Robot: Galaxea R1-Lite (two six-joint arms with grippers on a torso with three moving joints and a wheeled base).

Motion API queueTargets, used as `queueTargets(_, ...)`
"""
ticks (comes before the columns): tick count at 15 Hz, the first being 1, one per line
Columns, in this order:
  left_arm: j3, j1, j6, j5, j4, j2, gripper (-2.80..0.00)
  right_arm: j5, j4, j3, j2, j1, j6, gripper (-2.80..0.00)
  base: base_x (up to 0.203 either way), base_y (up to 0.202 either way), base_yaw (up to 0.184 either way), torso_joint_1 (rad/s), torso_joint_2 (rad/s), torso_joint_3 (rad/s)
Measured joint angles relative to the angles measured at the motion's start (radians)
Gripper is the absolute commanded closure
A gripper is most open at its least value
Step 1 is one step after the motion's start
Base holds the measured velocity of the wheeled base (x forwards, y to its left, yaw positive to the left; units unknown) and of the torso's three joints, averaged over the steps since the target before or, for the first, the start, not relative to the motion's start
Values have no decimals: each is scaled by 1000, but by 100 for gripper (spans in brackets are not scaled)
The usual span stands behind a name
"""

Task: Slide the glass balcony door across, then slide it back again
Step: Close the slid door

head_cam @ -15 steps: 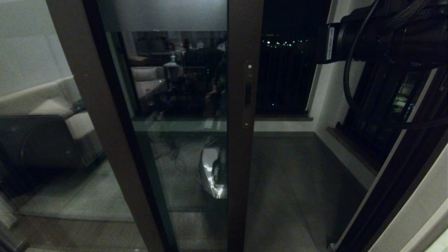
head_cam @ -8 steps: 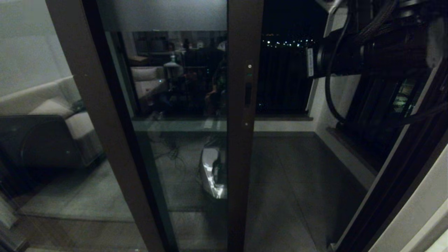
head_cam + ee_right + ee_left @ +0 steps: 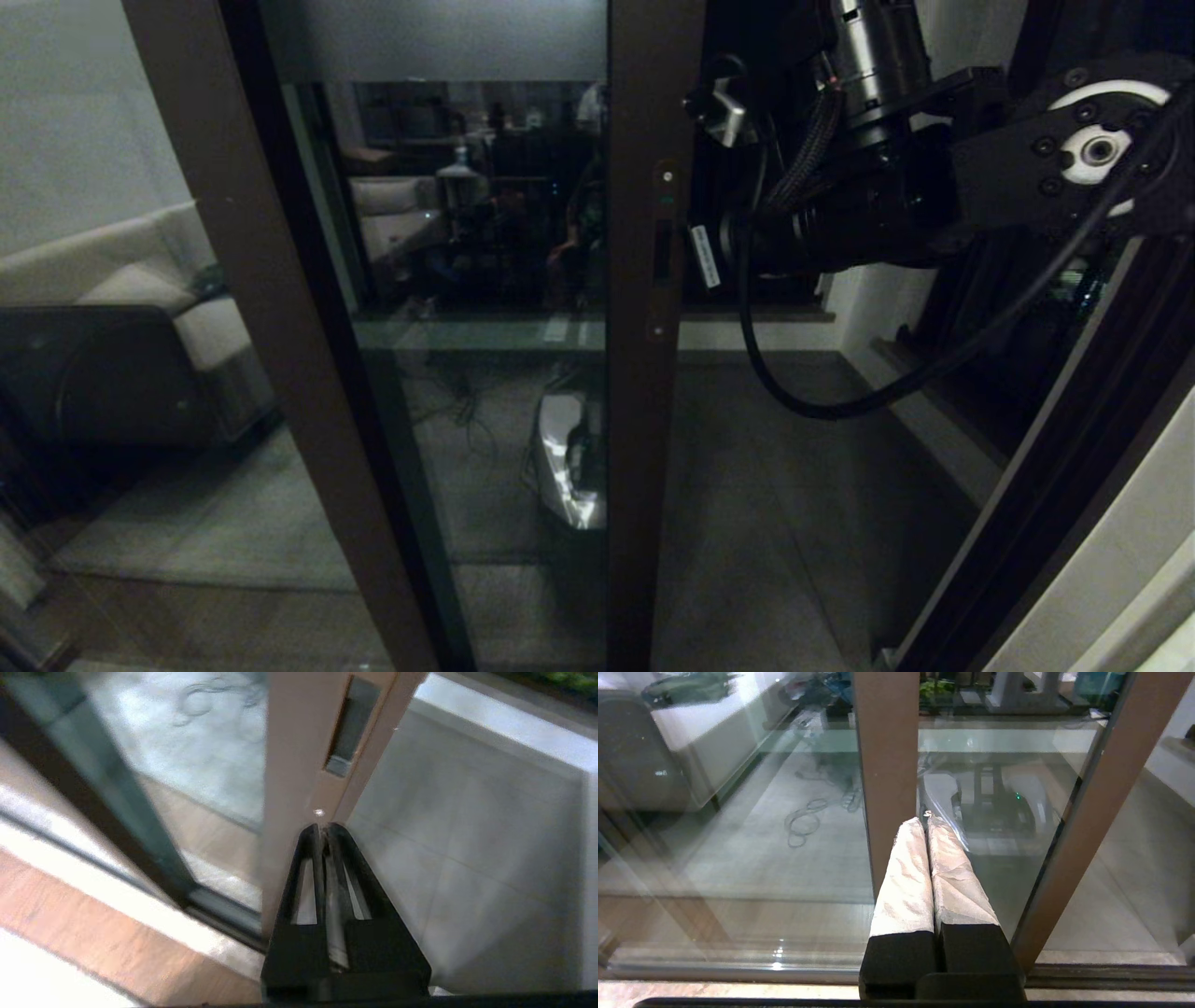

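Writing first: your head view gives only one candidate, a small white label on the right arm's wrist housing, and its print cannot be read. The glass balcony door fills the middle of that view, with one frosted band across its top and one dark brown stile on its right edge. On the stile you can count one narrow handle slot and two small screws, one above the slot and one below. A second brown post leans across the left. To the right of the stile the doorway stands open onto the grey balcony floor. The right arm reaches in from the upper right, just beside the stile at handle height; you cannot see its gripper from here.

Your left wrist view shows the left gripper with its two white-wrapped fingers pressed together on nothing, low near the floor track and in front of a brown post, with glass on either side.

Your right wrist view shows the right gripper, its two black fingers closed and empty, the tips just beside the stile and next to the lower screw, with the handle slot further along.
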Motion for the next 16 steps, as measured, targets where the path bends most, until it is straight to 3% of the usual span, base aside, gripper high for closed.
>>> queueTargets(2, 0, 0, -1, 0, 0, 0, 0, -64, -2, -9, 13, -1, 0, -280, 0, 0, 0, 0, 0, 0)
queueTargets(6, 0, 0, 0, 0, 0, 0, 0, -104, -3, -11, 14, -1, -4, -280, 0, 0, 0, 0, 0, 0)
queueTargets(16, 0, 0, 0, 0, 0, 0, 0, -120, -154, -24, 114, -40, -41, -280, 0, 0, 0, 0, 0, 0)
